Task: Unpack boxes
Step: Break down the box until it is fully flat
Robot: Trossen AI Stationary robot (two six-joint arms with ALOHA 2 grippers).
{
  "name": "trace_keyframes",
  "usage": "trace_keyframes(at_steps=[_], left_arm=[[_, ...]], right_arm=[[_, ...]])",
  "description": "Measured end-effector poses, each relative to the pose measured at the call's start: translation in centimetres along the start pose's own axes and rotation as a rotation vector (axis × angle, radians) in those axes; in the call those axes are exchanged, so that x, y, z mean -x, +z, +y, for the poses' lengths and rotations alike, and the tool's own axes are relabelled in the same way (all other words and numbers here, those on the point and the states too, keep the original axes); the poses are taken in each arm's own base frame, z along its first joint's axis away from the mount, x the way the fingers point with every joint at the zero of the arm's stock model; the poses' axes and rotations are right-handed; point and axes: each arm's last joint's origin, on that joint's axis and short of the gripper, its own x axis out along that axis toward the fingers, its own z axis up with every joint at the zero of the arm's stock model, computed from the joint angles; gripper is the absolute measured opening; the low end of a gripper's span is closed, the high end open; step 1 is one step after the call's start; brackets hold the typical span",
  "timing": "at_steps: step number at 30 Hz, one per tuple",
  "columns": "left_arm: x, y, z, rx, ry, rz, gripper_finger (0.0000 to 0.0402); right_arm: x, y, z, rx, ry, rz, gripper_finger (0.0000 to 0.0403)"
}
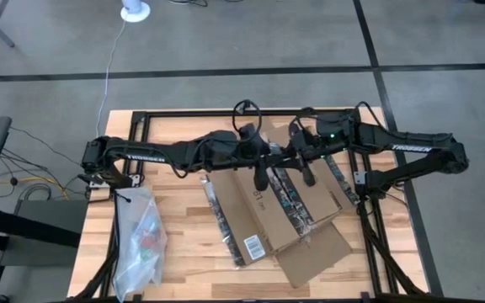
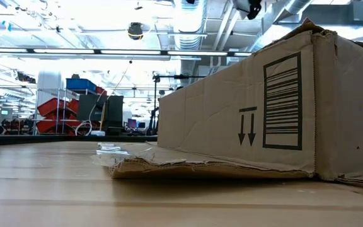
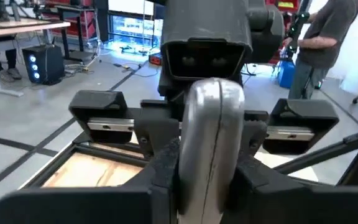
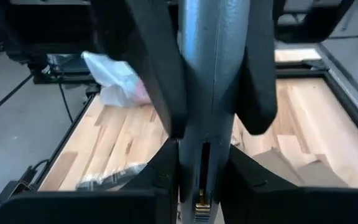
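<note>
The brown corrugated cardboard shipping box (image 1: 278,212) lies at centre right of the high view on the pale wooden slatted table (image 1: 192,252), flaps splayed. The left gripper (image 1: 259,178) and right gripper (image 1: 306,175) hang over its upper edge; I cannot tell either's finger spread. A clear plastic zip bag (image 1: 140,241) lies lower left. Grey concrete floor (image 1: 226,42) surrounds it.
</note>
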Motion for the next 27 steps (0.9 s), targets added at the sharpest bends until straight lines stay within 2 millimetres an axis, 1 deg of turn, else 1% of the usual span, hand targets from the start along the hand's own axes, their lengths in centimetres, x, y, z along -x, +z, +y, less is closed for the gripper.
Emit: trace_keyframes(at_steps=[5, 10, 14, 16, 19, 22, 27], left_arm=[[0.0, -0.3, 0.2, -0.008, -0.025, 0.038, 0.0059], [0.3, -1.2, 0.4, -0.065, -0.012, 0.146, 0.0059], [0.4, -2.1, 0.6, -0.104, -0.037, 0.245, 0.0059], [0.5, -2.3, 0.4, -0.141, -0.058, 0.266, 0.0059], [0.5, -2.7, -0.3, -0.252, -0.083, 0.273, 0.0059], [0.5, -3.3, -0.8, -0.414, -0.048, 0.304, 0.0059], [1.3, -5.5, -2.2, -0.726, 0.044, 0.487, 0.0059]], right_arm=[[0.2, 0.0, 0.1, -0.001, -0.004, -0.001, 0.0099], [1.7, -0.2, 0.0, -0.016, -0.009, 0.024, 0.0112], [2.2, -1.3, 0.0, -0.048, -0.014, 0.138, 0.0116], [2.5, -2.0, -0.2, -0.055, -0.023, 0.206, 0.0116], [2.8, -3.2, -0.4, -0.077, -0.036, 0.314, 0.0117], [2.6, -4.5, -0.7, -0.109, -0.049, 0.380, 0.0117], [2.4, -5.9, -0.9, -0.147, -0.088, 0.450, 0.0118]])
